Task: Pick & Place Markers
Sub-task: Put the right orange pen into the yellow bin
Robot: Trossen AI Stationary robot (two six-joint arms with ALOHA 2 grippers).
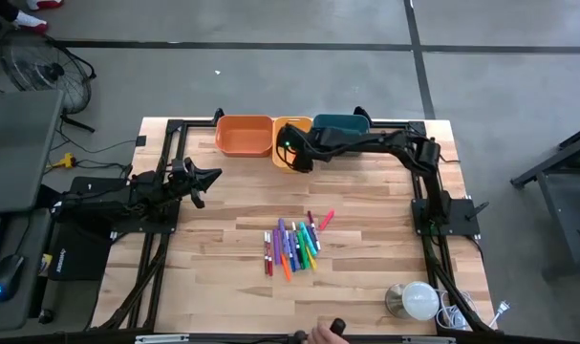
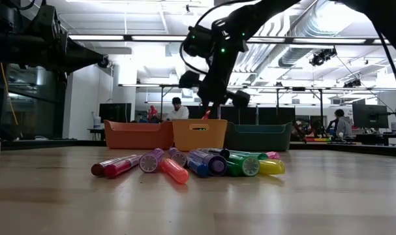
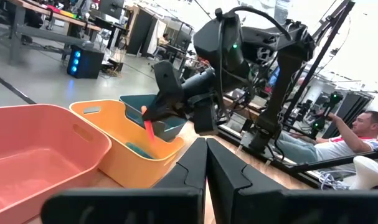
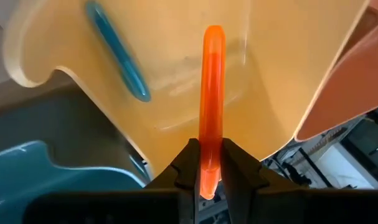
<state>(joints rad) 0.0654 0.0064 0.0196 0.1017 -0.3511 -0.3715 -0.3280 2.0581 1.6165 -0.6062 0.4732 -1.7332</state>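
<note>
The right gripper [image 4: 208, 163] pinches an orange marker [image 4: 211, 99], which points down into the yellow bin [image 4: 282, 68] directly below. A blue marker [image 4: 119, 55] lies inside, its lower end blurred.

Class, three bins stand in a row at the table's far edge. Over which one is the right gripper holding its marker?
The yellow bin, the middle one. The right gripper holds the orange marker above it, not above the orange bin or the teal bin.
</note>
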